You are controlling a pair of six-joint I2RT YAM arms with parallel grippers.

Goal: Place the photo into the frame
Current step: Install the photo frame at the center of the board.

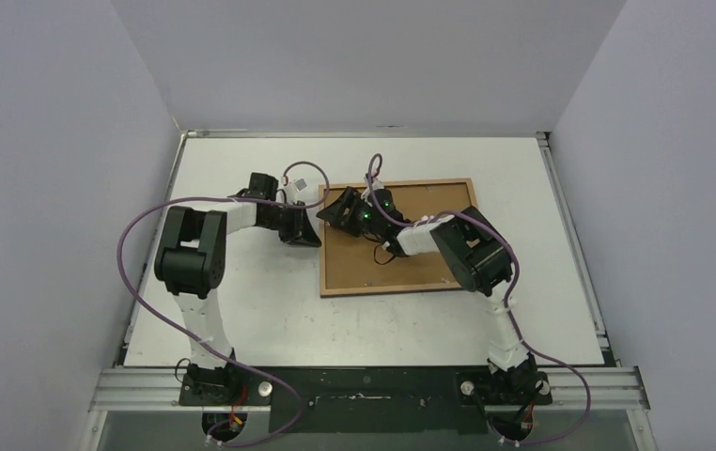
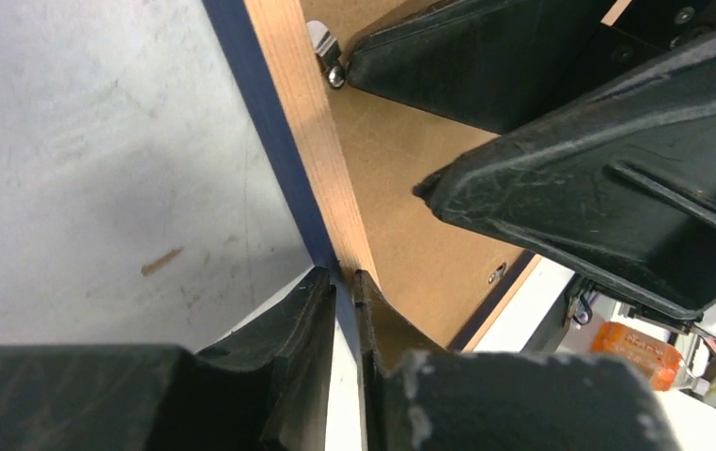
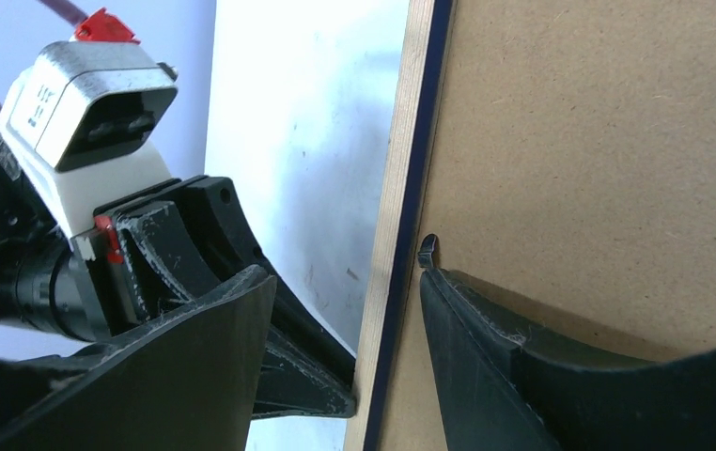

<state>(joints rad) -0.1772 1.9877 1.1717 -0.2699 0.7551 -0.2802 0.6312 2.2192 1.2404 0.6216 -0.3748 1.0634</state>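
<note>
The frame lies face down on the table, its brown backing board up. The photo is hidden. My left gripper is nearly shut, its tips pinching the edge of the frame's left rail. My right gripper is open by that same rail. One of its fingers hangs above the frame. The other finger rests on the backing board, its tip at a small metal tab.
White table surrounds the frame, with side walls and a raised lip at the far edge. Both grippers crowd the frame's left rail. Another metal tab sits at the frame's front rail. Purple cables loop off both arms.
</note>
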